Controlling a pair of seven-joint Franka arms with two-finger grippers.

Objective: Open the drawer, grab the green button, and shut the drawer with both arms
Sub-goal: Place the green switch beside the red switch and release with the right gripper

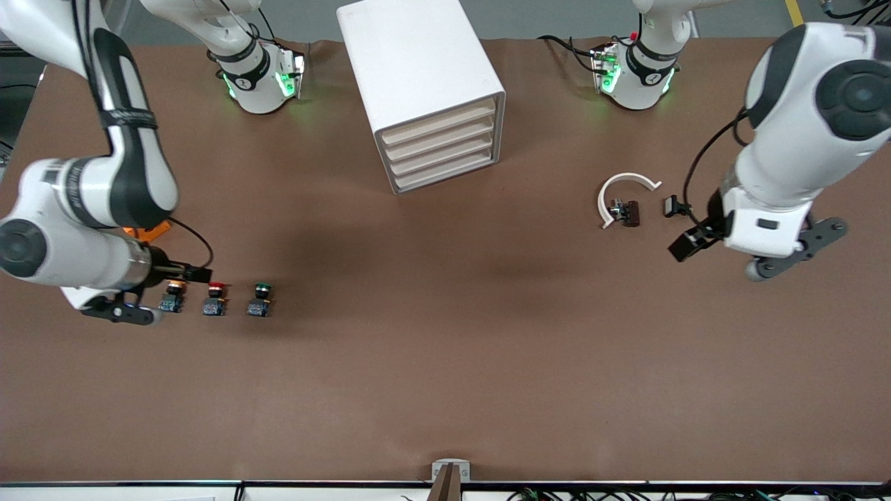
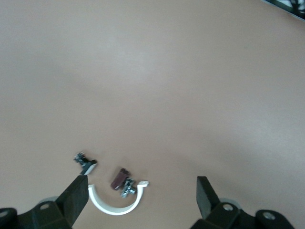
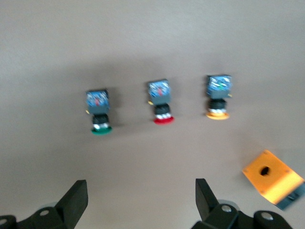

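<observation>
Brown table; right wrist view shows orange box beside yellow button; both jaws apart.

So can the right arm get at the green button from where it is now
Probably yes. The right hand hangs open over the table beside the row of buttons, and the green button stands at the end of that row nearest the cabinet, apart from the red button, with nothing over it.

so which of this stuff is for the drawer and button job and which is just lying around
For the job:
- white cabinet, drawers shut
- green button
- left hand, right hand, both open

Lying about:
- red button
- yellow button
- orange box
- white curved piece
</observation>
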